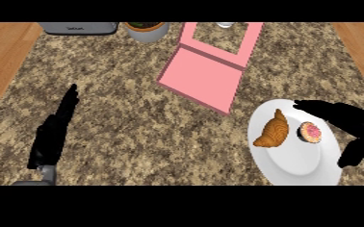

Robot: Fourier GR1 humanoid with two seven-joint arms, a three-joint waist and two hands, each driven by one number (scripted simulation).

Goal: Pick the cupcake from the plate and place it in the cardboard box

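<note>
On the white plate (295, 161) I see my right hand (341, 118) spread around the cupcake (310, 132) beside a croissant (273, 130), left hand (53, 132) flat.

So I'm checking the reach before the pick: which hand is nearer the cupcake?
Right. The right hand curves around the cupcake on the plate, fingers just beside it. The left hand rests open far across the counter, at the view's left.

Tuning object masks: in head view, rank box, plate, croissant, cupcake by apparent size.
1. pink box, largest
2. white plate, partly hidden by the right hand
3. croissant
4. cupcake, smallest
</note>
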